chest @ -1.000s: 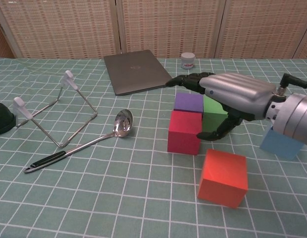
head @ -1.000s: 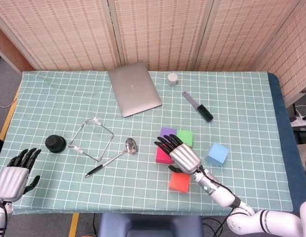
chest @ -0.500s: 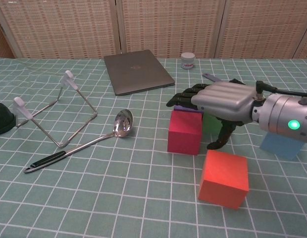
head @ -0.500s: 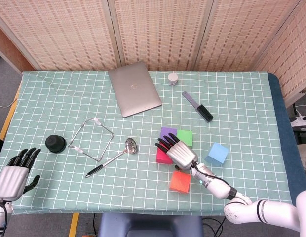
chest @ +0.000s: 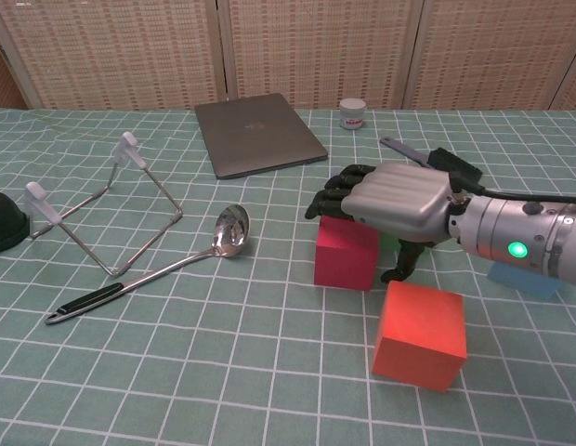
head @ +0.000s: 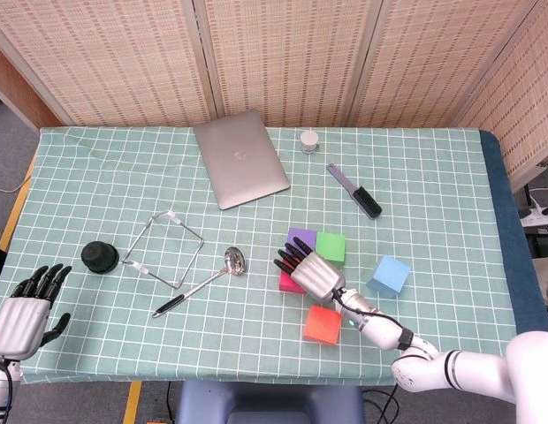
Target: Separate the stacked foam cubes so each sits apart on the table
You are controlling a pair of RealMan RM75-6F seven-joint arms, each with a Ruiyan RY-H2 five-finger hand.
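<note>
The right hand (chest: 386, 200) has dropped lower and slid left, now resting over the red cube (chest: 346, 253) with fingers loosely spread, gripping nothing yet; the purple cube (head: 300, 237) and green cube (head: 331, 246) touch behind it, so a grasp looks imminent

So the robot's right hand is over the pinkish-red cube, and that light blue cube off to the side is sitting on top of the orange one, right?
Not quite. The right hand is indeed over the pinkish-red cube, but the light blue cube sits alone on the table, apart from the orange cube. The head view shows bare cloth between them; nothing is on the orange one.
</note>
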